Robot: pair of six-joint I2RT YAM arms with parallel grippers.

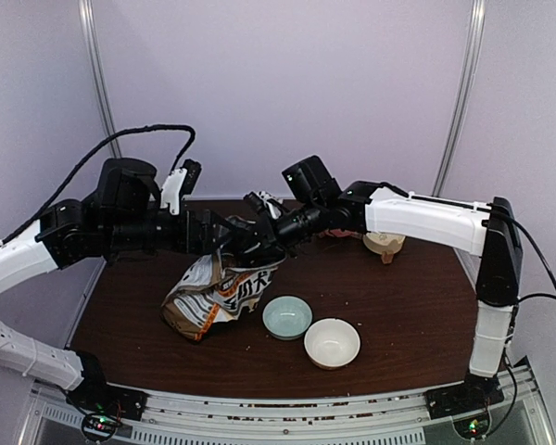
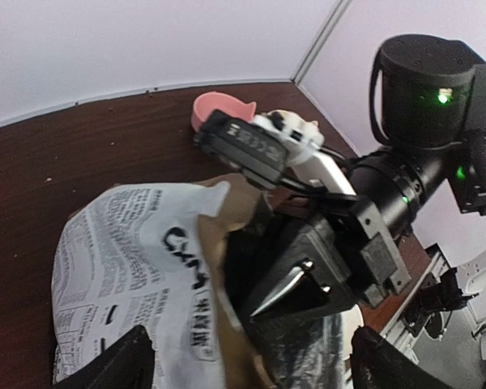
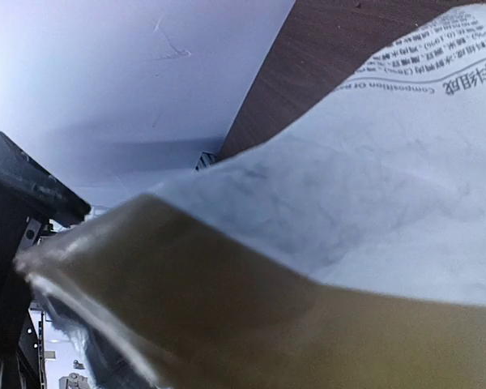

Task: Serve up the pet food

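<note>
- The pet food does not show in any view. I judge it is inside the dog-food bag [image 1: 213,297], which leans on the table [image 1: 398,306] with its mouth raised between the two arms.
- The right gripper [image 2: 296,284] is at the rim of this mouth. I cannot tell whether it pinches the paper, because its own camera sees mostly paper.
- The left gripper [image 2: 249,359] has its fingers spread wide, with the bag's wall between them, and it seems to clamp nothing.
- If only one thin edge is held, a tilt may tear it or let the bag slip, and kibble would fall on the table.
- The pale green bowl [image 1: 286,316] and the cream bowl [image 1: 332,342] lie close together beside the bag. A wide mouth may pour past them.
- The grippers are very near each other and may collide.
</note>
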